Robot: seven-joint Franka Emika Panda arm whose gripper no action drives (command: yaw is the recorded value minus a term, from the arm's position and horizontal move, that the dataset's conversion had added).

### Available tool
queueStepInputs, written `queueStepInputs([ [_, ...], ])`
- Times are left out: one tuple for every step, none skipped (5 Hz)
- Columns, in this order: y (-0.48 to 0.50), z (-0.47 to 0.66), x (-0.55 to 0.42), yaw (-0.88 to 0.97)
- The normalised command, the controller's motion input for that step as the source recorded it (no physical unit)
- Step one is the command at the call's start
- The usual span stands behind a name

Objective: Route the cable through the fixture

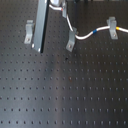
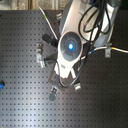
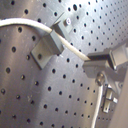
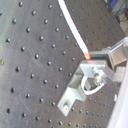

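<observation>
Lower part of the black perforated breadboard table [image 1: 65, 95] lies open in the first exterior view, nothing standing there. Obstacles crowd the upper strip: the longer pale-stemmed metal clip [image 1: 30, 31] at that view's left, the small silver-grey leaning clip [image 1: 71, 41] in the middle, the upright wider-topped clip [image 1: 112, 22] at right. The thin white cable [image 1: 92, 34] spans the gap between the middle and right clips. A grey slanted arm link [image 1: 41, 22] stands between the left and middle clips.

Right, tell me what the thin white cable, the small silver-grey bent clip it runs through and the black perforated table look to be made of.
Thin white cable: probably plastic-sheathed, smooth, bending in soft curves. Small silver-grey bent clip: looks like folded sheet metal, dull sheen, sharp creases. Black perforated table: likely matte-coated metal, with a regular grid of holes.
</observation>
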Motion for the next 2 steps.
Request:
queueStepInputs([
  [0.135,0.47,-0.258,0.0],
  [0.012,0.0,0.006,0.0],
])
